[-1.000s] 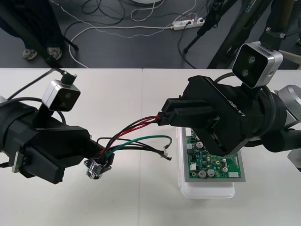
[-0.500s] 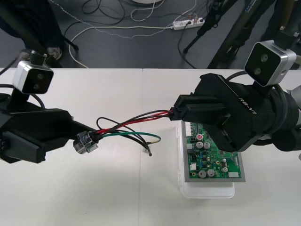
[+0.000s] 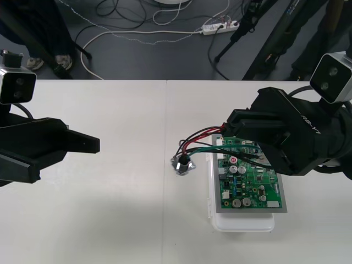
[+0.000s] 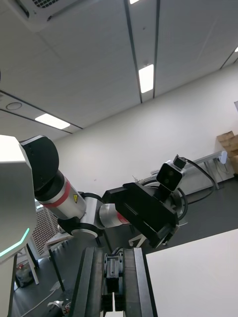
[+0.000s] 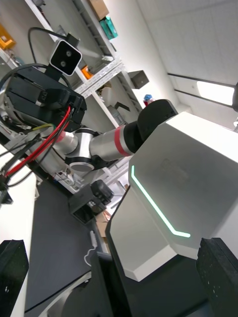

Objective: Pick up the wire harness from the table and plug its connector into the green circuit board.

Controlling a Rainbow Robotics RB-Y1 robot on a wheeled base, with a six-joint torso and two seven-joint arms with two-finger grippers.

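My left claw (image 3: 77, 149) hangs wide open and empty over the counter's (image 3: 137, 220) left side. The wire harness (image 3: 201, 136) trails its socket (image 3: 182, 164) just left of the green circuit board (image 3: 250, 184). My right claw (image 3: 230, 131) is closed on the plug end above the board. Pickup done, I judge; plugging in remains.

The plain light table (image 3: 137, 220) carries a white base (image 3: 242, 221) on its right side toward the near edge, with the green circuit board (image 3: 250, 181) on top. Just left of the base is the socket (image 3: 182, 164) of the wire harness (image 3: 202, 134); whether it touches the tabletop cannot be told.

A plain light table (image 3: 137, 231) meets dark floor (image 3: 137, 63) strewn with cables (image 3: 165, 32).
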